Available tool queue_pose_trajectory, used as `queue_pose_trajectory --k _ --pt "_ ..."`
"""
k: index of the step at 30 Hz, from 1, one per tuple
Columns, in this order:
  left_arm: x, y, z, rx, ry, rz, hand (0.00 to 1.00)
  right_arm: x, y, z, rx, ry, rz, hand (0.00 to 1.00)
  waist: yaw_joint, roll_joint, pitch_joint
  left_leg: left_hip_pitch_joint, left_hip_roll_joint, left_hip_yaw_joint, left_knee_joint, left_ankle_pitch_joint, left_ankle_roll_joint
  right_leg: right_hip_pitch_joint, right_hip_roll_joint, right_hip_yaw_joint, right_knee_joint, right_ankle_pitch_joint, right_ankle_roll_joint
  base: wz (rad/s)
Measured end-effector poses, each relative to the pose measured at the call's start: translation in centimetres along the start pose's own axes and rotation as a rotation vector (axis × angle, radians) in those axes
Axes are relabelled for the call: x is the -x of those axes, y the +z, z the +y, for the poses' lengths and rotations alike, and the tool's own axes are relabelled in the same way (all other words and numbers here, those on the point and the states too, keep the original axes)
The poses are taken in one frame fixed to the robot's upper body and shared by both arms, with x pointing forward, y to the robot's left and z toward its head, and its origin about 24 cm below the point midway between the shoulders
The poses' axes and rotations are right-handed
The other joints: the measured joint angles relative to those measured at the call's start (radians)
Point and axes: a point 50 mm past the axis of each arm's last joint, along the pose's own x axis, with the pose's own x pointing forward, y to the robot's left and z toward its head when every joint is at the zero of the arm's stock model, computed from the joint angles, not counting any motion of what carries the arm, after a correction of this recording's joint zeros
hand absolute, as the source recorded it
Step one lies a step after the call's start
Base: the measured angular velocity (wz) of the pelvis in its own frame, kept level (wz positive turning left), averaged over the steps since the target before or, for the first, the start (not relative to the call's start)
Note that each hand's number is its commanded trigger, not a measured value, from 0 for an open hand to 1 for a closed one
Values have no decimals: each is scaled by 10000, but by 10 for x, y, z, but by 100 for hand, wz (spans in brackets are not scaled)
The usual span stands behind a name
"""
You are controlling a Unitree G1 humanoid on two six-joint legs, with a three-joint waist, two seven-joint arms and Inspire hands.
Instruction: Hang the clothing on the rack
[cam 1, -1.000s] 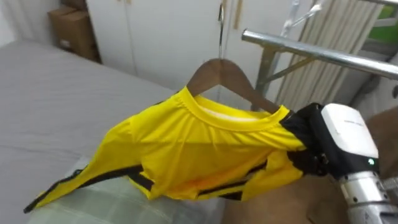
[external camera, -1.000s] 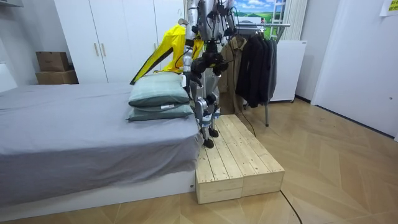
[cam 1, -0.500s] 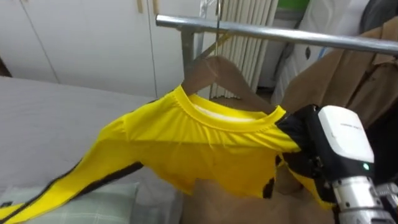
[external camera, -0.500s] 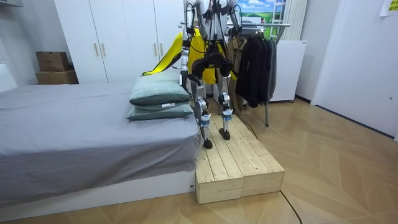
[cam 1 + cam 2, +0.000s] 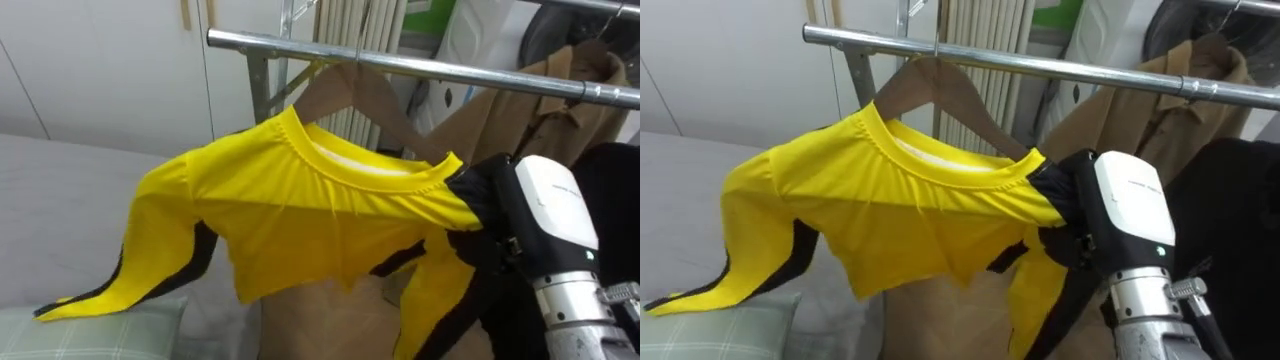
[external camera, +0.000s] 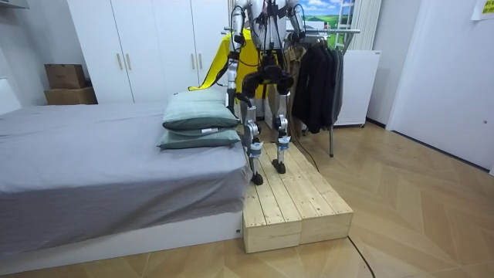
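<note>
The shirt is on its hanger and up at the rack, but it is not hung yet. Nearest, a green pillow [image 5: 90, 330] lies at the end of the bed [image 5: 60, 190], under the trailing sleeve. At the lower right, the right hand [image 5: 525, 235] is closed round the shoulder end of the yellow shirt [image 5: 300, 220], gripping it over the arm of the wooden hanger [image 5: 370, 95] and carrying both in the air. The shirt sits crooked, with one sleeve drooping towards the pillow.

Beyond it, the hanger's neck is level with the metal rail [image 5: 450, 72]. Its thin hook crosses in front of the rail and runs up out of the top of the eye views, so it seems not to rest on the rail. What is left, I judge, is to bring the hook over the rail, lower it until it catches, and let go.

Further along the rail hang a brown coat [image 5: 520, 110] and dark clothes [image 5: 610, 190]. The robot stands on a wooden platform [image 6: 293, 193] between the bed and the rack.
</note>
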Motion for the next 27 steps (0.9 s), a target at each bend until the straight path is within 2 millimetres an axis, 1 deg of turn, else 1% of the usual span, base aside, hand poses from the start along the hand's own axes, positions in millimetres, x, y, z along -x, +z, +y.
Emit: queue_pose_trajectory --k 1,3,5,7,8,9,10,13,18,23,24,27 --pt "0 2 1 -40 33 -77 0 0 0 0 6 9 -4 100 -9 10 2 -33 -3 -119 42 2 2 16 -9 -70 1 25 -25 17" --pt "0 3 1 -129 60 -121 0 0 -1 -1 26 -46 -33 100 -64 39 -8 -119 11 -196 107 5 6 28 -12 -153 -30 64 -60 12" --pt "0 4 0 -273 62 -156 0 0 -2 -4 88 -129 -12 100 -26 113 -10 -133 15 -188 98 20 12 21 18 -125 -64 121 -89 -3" --pt "0 6 -4 -286 -25 -256 0 0 -4 -6 131 -214 63 100 60 254 -17 -98 12 -146 50 43 1 11 44 -73 -103 179 -97 -10" --pt "0 6 -6 -289 -63 -273 0 0 -4 -6 147 -232 71 100 98 300 -31 -84 8 -147 22 44 1 11 59 -53 -134 207 -100 -15" --pt "0 6 -9 -284 -155 -315 0 -1 -5 -7 182 -260 55 100 155 390 -86 -43 -26 -151 -99 90 -1 15 77 -11 -187 268 -99 -18" --pt "0 7 -12 -282 -222 -402 0 -1 -5 -9 223 -288 -31 100 240 452 -101 12 -64 -163 -235 137 2 8 89 36 -207 302 -102 -17" --pt "-1 6 -13 -280 -260 -570 0 -1 -5 -11 305 -255 -263 100 322 467 -99 84 -70 -178 -338 156 -15 -3 156 167 -234 302 -103 -13" --pt "-1 6 -14 -261 -271 -652 0 -1 -5 -12 351 -231 -350 100 357 440 -113 124 -80 -185 -389 166 -26 0 182 227 -291 301 -103 -5" --pt "-1 6 -14 -233 -279 -792 0 -1 -6 -14 216 -219 -369 100 371 326 -165 209 -87 -199 -460 168 -26 63 194 244 -341 302 -102 0" --pt "-1 7 -14 -249 -280 -917 0 -2 -6 -14 209 -210 -372 100 373 298 -156 288 -86 -199 -483 169 -27 130 199 244 -356 302 -102 0" --pt "0 11 -13 -267 -236 -1215 0 -2 -7 -14 88 -204 -347 100 368 219 -175 392 -91 -191 -547 170 -28 229 203 244 -385 300 -100 0"
